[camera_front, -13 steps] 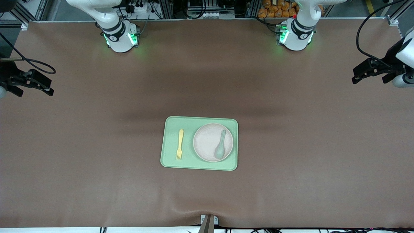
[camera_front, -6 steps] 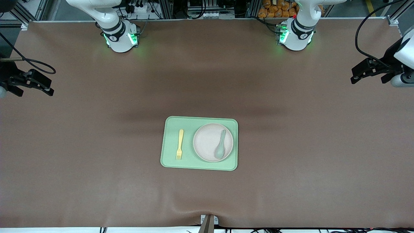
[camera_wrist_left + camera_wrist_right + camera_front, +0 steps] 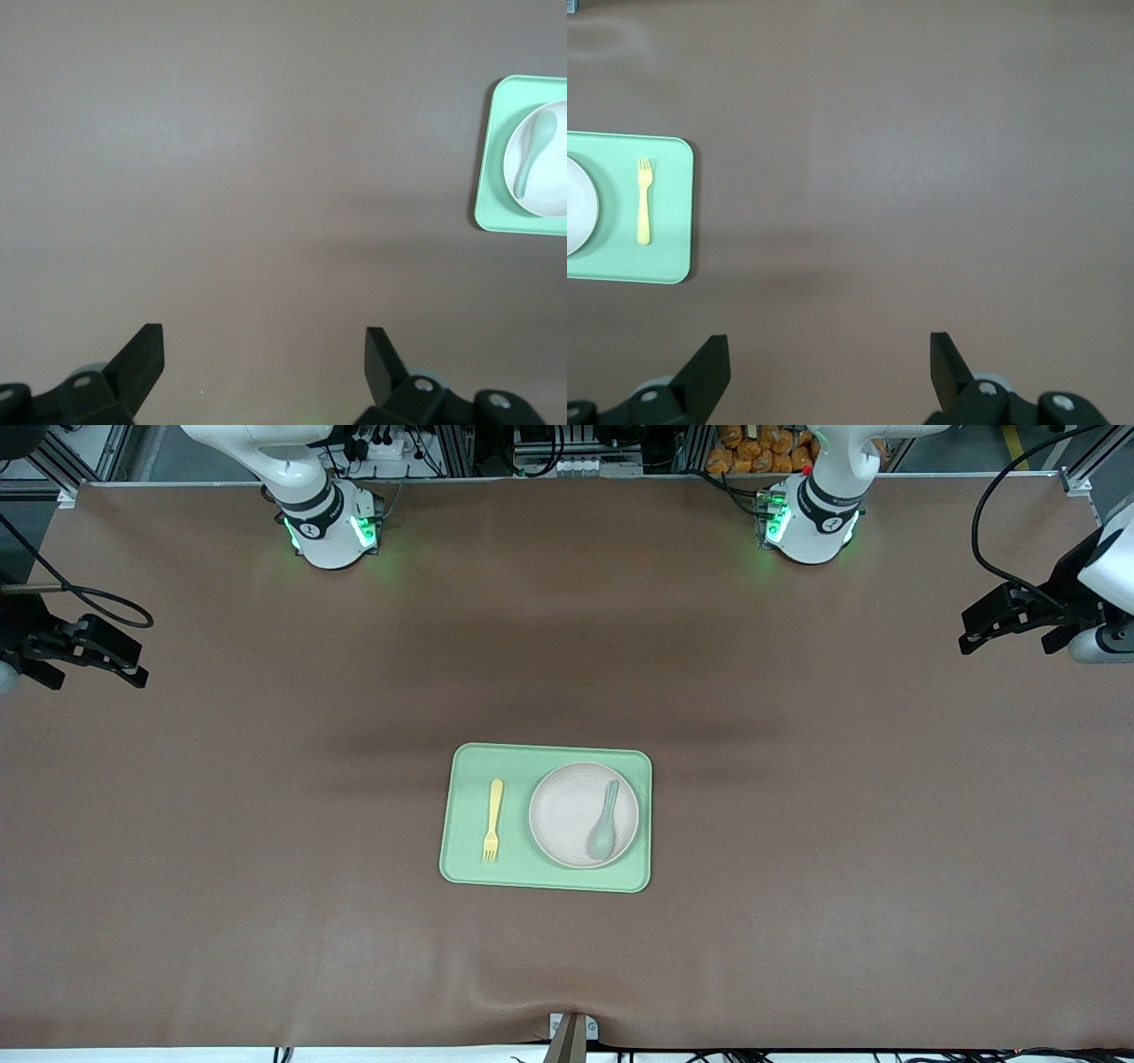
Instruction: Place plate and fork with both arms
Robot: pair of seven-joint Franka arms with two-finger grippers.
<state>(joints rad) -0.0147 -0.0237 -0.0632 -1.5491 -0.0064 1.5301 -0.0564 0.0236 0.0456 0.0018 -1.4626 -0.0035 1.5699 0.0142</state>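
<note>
Resting in the middle of the brown table (image 3: 266,797), a pale green tray (image 3: 545,757) carries all the tableware. The plate (image 3: 567,815) sits on the half of the tray toward the left arm's end of the table, and a green spoon (image 3: 605,825) lies in it, bowl nearer the front camera than its handle. The fork (image 3: 493,820) lies flat on the tray's other half, toward the right arm's end, just beside the plate but apart from it, tines pointing toward the front camera.

Both arms wait well apart from the tray. The left gripper (image 3: 1005,622) hangs over bare table at the left arm's end; in its wrist view the gripper (image 3: 263,359) has its fingers (image 3: 142,354) spread wide with nothing between them, the tray's edge (image 3: 485,177) and plate (image 3: 554,173) far off. The right gripper (image 3: 89,657) hangs over bare table at the right arm's end; its wrist view shows the gripper (image 3: 828,365) with fingers (image 3: 709,363) likewise spread and empty, the fork (image 3: 645,201) and tray (image 3: 669,239) well away.
</note>
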